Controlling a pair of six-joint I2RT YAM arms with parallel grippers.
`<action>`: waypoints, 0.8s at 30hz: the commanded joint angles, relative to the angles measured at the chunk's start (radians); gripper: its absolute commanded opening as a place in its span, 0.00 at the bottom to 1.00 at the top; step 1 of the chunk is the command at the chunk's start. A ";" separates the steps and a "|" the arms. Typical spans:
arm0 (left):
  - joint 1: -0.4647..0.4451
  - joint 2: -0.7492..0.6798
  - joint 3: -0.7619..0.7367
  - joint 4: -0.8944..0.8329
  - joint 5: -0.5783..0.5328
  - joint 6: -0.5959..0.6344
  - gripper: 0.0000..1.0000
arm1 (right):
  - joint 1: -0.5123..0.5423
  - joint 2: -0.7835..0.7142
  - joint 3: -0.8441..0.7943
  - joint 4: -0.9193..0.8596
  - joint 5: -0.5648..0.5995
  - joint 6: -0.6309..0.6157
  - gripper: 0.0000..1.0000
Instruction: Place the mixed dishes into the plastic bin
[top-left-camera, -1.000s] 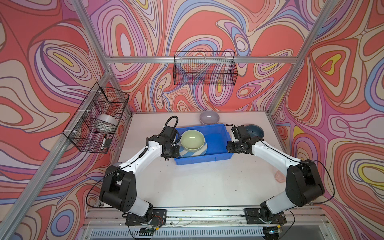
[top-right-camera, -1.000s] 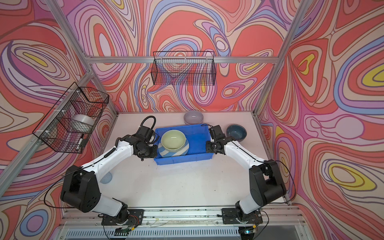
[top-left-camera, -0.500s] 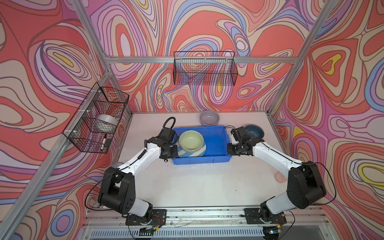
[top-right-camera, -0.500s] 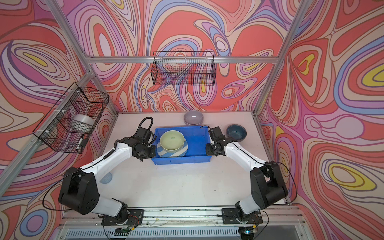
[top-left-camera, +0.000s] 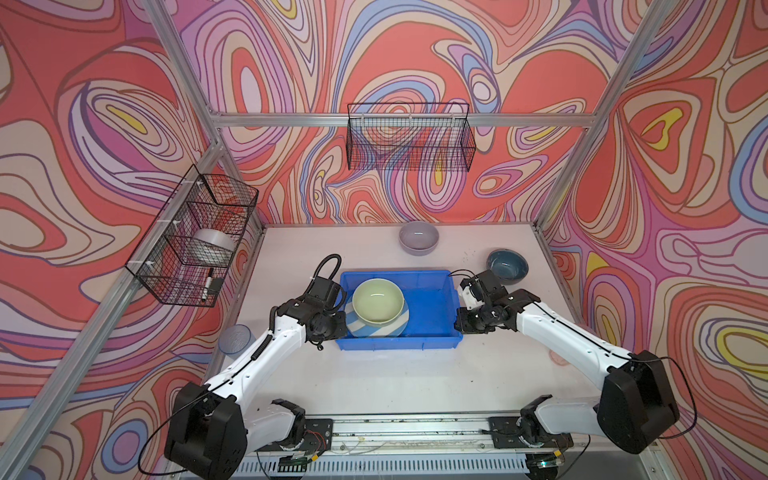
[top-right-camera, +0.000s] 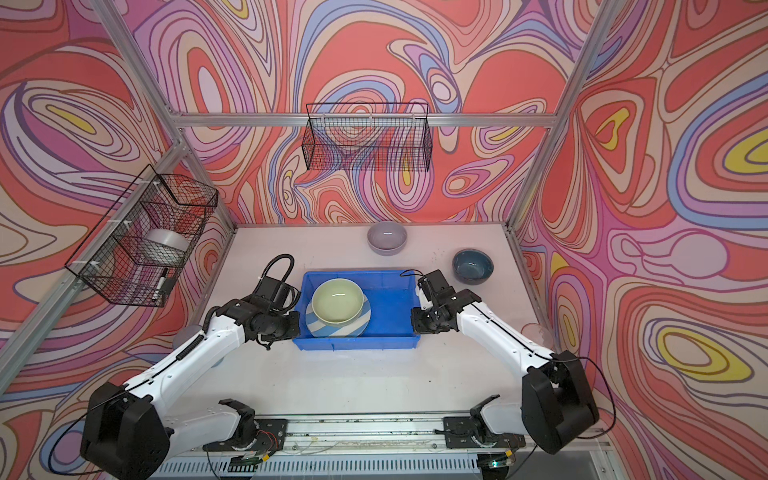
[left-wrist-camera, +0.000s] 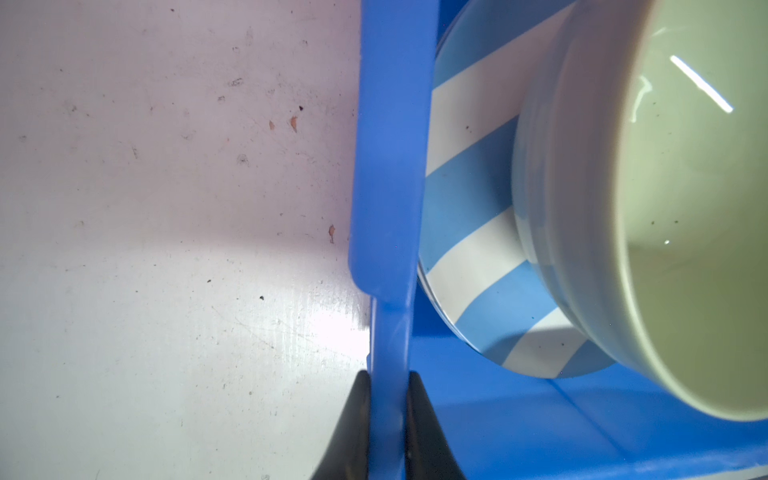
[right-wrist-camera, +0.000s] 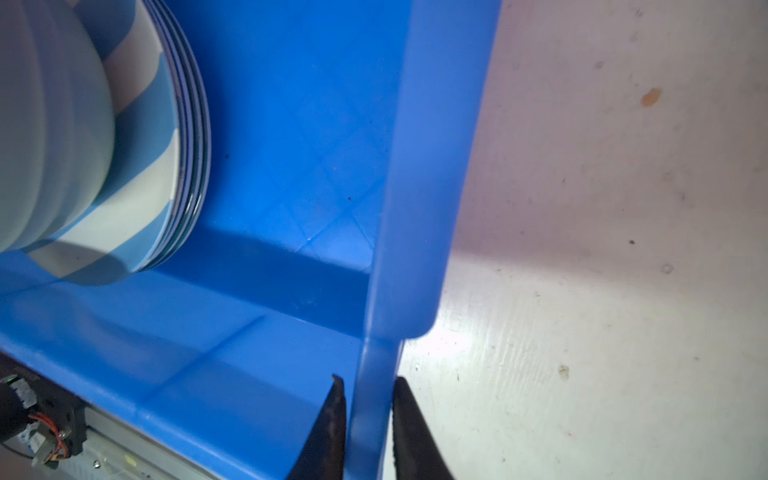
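The plastic bin (top-left-camera: 432, 309) is bright blue and sits mid-table in both top views. Inside it a pale green bowl (top-left-camera: 378, 301) rests on a blue-white striped plate (top-left-camera: 365, 329); the right wrist view shows more plate rims (right-wrist-camera: 195, 124) stacked under it. My left gripper (left-wrist-camera: 388, 378) is shut on the bin's left wall (left-wrist-camera: 390, 208). On the opposite side, my right gripper (right-wrist-camera: 365, 382) is shut on the right wall (right-wrist-camera: 419, 208). A lilac bowl (top-left-camera: 419, 237) and a teal bowl (top-left-camera: 507, 267) stand on the table behind the bin.
A translucent blue tumbler (top-left-camera: 237, 338) stands at the table's left edge and a pink tumbler (top-left-camera: 557, 356) at the right edge. Two black wire baskets hang above: one on the back wall (top-left-camera: 409, 141), one on the left (top-left-camera: 191, 241) holding a white roll (top-left-camera: 214, 245).
The bin, held at both ends, has moved toward the front of the table with both arms. The bowl and plates rode along inside it.
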 joint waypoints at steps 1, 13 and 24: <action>-0.004 0.010 -0.022 -0.064 0.030 -0.080 0.24 | 0.023 -0.008 0.025 -0.038 -0.101 -0.009 0.34; -0.002 -0.075 0.144 -0.177 -0.088 0.006 0.46 | -0.032 0.102 0.407 -0.129 0.111 -0.083 0.66; 0.064 -0.026 0.296 -0.079 -0.182 0.159 0.59 | -0.126 0.480 0.678 0.101 0.101 -0.123 0.74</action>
